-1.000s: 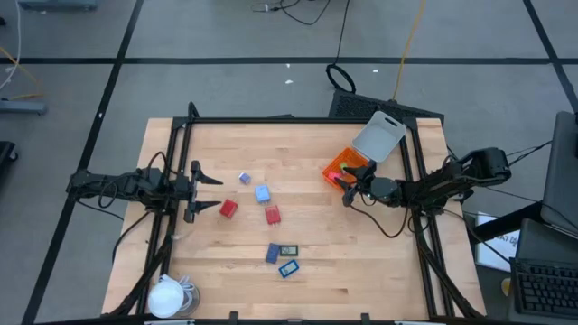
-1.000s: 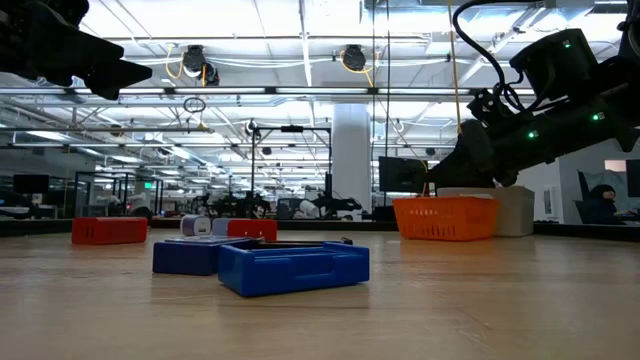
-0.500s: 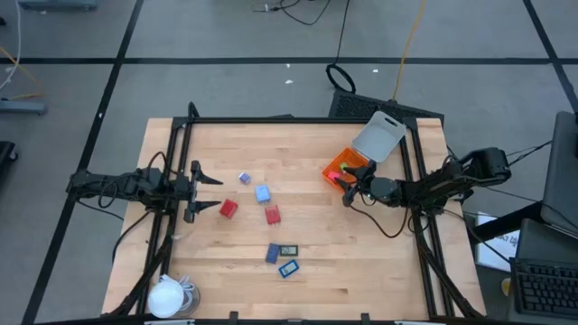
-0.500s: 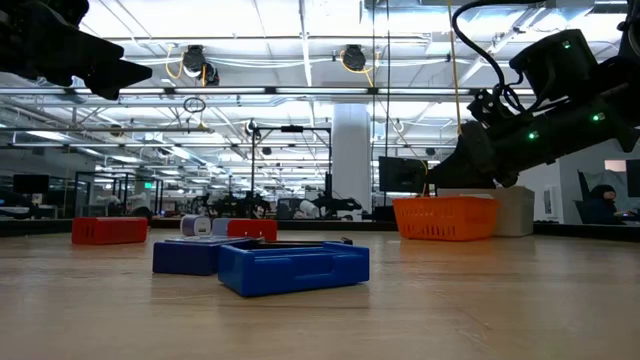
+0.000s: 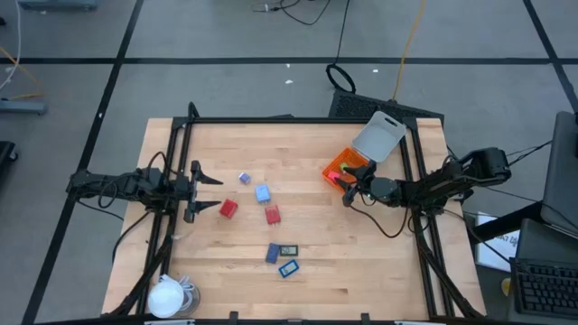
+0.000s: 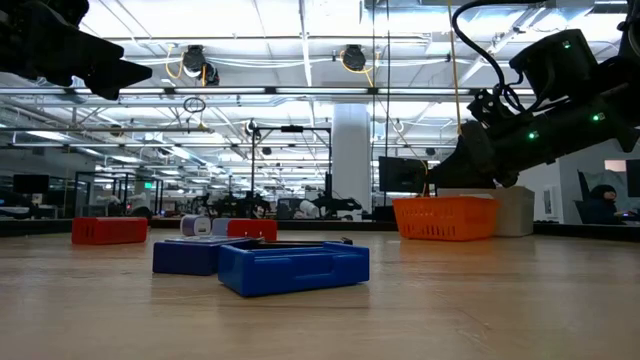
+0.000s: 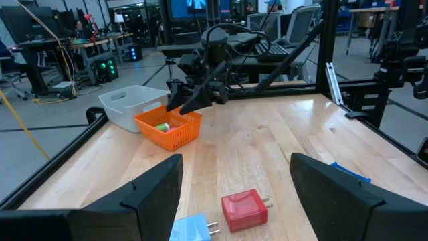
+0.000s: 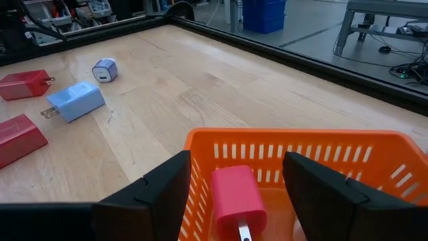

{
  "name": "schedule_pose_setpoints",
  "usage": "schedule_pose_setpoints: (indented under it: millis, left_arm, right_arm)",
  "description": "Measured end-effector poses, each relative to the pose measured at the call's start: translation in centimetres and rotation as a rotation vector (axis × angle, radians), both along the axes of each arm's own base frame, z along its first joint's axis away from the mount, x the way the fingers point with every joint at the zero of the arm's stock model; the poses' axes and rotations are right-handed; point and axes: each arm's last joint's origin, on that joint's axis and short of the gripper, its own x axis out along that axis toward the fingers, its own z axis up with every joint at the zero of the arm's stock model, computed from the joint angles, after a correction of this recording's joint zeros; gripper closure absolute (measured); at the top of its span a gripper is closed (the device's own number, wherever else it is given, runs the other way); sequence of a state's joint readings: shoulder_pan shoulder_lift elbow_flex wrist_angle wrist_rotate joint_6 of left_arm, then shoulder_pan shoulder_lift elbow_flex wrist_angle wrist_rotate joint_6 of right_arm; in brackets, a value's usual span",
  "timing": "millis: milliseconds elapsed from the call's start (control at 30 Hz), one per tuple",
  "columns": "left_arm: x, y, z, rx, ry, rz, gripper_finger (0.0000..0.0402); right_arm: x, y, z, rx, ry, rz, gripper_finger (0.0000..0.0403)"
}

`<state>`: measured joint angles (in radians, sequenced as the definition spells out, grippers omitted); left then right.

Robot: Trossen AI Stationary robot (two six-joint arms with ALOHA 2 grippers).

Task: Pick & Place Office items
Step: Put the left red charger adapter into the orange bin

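Observation:
The office items lie loose on the wooden table: two red blocks point(image 5: 228, 208) point(image 5: 272, 215), a pale blue cube point(image 5: 263, 193), a small purple cube point(image 5: 244, 178), and blue and dark flat pieces point(image 5: 273, 254) point(image 5: 288, 250) point(image 5: 289, 268). One more red block point(image 8: 237, 195) lies inside the orange basket point(image 5: 348, 167). My right gripper point(image 5: 346, 188) hovers open at the basket's near rim, with that block showing between its fingers but untouched. My left gripper point(image 5: 215, 193) stands open and level at the table's left, just left of the nearest red block point(image 7: 244, 209).
A grey bin stands at the basket's far side. A white round lump with a cord point(image 5: 167, 296) sits at the near left corner. A black frame point(image 5: 298, 119) borders the table. Bare wood lies between the items and the basket.

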<state>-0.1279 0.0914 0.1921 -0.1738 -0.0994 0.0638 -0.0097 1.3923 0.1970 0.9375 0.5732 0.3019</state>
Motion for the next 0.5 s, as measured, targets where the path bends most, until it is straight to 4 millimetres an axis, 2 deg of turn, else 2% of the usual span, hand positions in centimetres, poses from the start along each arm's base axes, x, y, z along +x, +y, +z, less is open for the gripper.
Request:
schedule_pose_setpoints:
  millis: [300, 500]
  left_arm:
    - [0.0, 0.0, 0.5, -0.085, -0.053, 0.003, 0.0128]
    - [0.0, 0.0, 0.7, -0.060, -0.075, 0.006, 0.0128]
  right_arm:
    - [0.0, 0.0, 0.2, -0.034, 0.015, 0.012, 0.0177]
    - [-0.3, 0.5, 2.5, -0.084, -0.084, 0.108, 0.0177]
